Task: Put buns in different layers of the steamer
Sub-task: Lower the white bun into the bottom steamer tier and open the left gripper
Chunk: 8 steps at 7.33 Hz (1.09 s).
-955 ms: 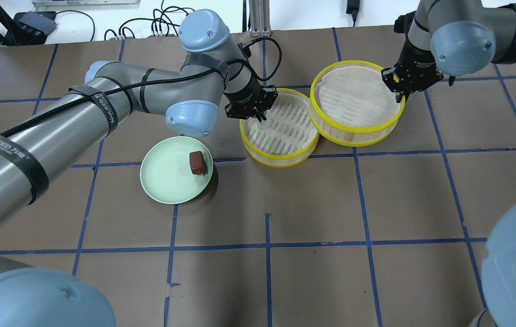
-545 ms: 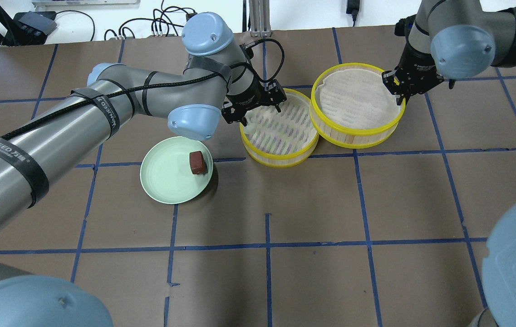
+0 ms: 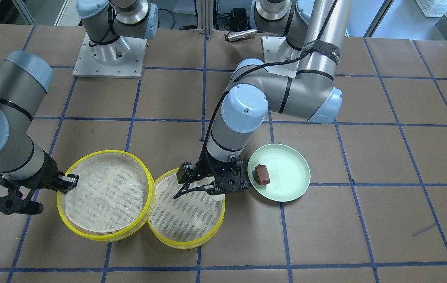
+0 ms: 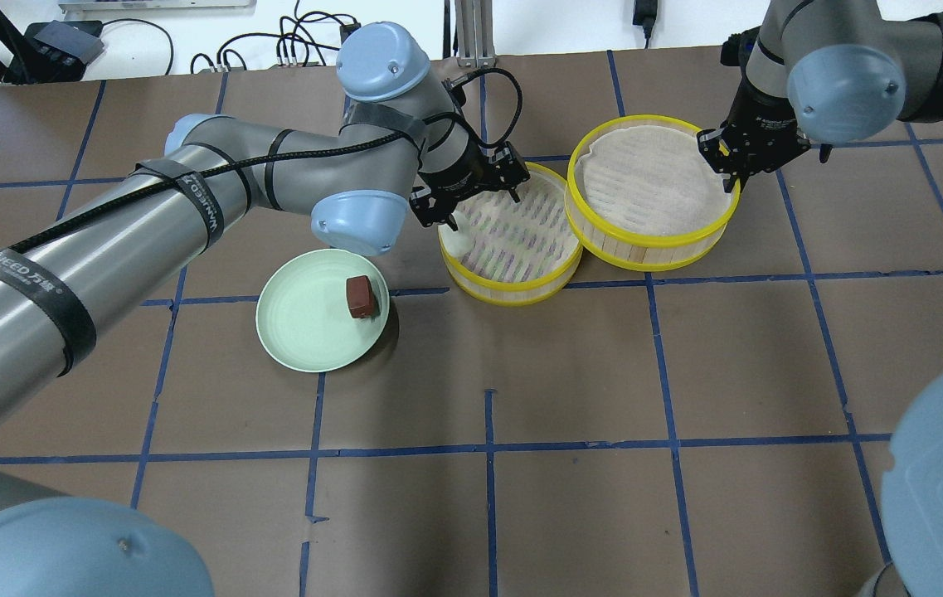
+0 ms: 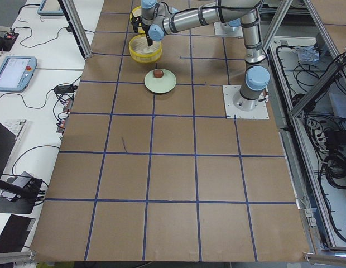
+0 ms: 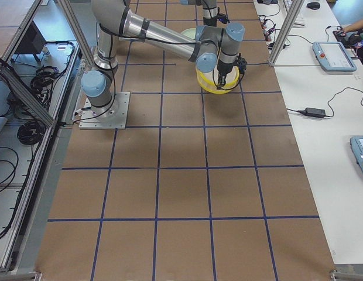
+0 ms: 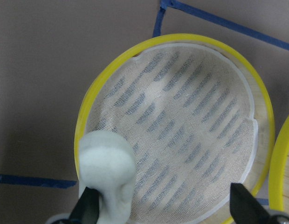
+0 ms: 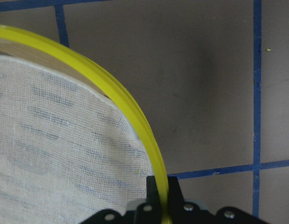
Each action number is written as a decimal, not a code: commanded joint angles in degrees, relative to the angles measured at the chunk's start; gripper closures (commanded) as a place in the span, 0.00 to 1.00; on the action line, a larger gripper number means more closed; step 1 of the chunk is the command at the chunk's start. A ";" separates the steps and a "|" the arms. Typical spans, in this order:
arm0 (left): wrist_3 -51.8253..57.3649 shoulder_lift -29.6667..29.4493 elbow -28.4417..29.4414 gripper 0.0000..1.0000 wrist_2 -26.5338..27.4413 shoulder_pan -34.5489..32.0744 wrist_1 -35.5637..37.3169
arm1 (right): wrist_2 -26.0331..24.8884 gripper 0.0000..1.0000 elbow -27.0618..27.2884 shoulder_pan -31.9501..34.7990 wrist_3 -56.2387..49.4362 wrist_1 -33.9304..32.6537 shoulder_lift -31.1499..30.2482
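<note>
The white bun (image 7: pixel 107 172) is still at my left gripper's finger, above the left edge of the near steamer tray (image 4: pixel 512 294); it also shows in the overhead view (image 4: pixel 450 235). My left gripper (image 4: pixel 475 199) is open above that tray, jaws wide, with one finger next to the bun (image 3: pixel 215 194). The dark reddish-brown bun (image 4: pixel 361 296) lies on the pale green plate (image 4: pixel 301 332). My right gripper (image 4: pixel 732 170) is shut on the yellow rim (image 8: pixel 135 116) of the second steamer tray (image 4: pixel 645 257), which overlaps the first tray's edge.
The plate (image 3: pixel 292 179) sits just left of the trays in the overhead view. The table is brown paper with blue tape lines. Cables and boxes lie past the far edge.
My left gripper has opened and turned a little, but the white bun is still at one finger. My right gripper has stayed shut on the second tray's rim.
</note>
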 commanded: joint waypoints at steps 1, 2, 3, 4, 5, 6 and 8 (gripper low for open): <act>-0.01 0.19 -0.26 0.00 -0.62 -0.57 0.41 | 0.11 0.92 0.12 0.00 0.06 -0.02 0.12; 7.84 1.24 -0.87 0.00 1.47 -0.13 0.07 | 0.11 0.92 0.12 0.00 0.06 -0.02 0.04; 16.96 1.95 -1.05 0.00 9.07 1.61 -0.54 | 0.19 0.92 0.29 0.18 0.93 0.33 -0.05; 20.62 2.83 -2.88 0.00 10.97 3.54 -1.07 | 0.19 0.92 0.64 0.70 3.12 0.42 -0.49; 25.79 4.14 -6.99 0.00 11.07 6.78 -1.25 | 0.11 0.92 0.73 2.27 6.36 0.33 -0.49; 29.67 5.72 -11.64 0.00 10.81 10.04 -1.17 | 0.02 0.92 0.73 4.98 10.92 -0.37 -0.58; 29.01 6.00 -18.00 0.00 10.81 11.56 -0.55 | 0.10 0.92 0.65 9.73 18.67 -1.51 -0.58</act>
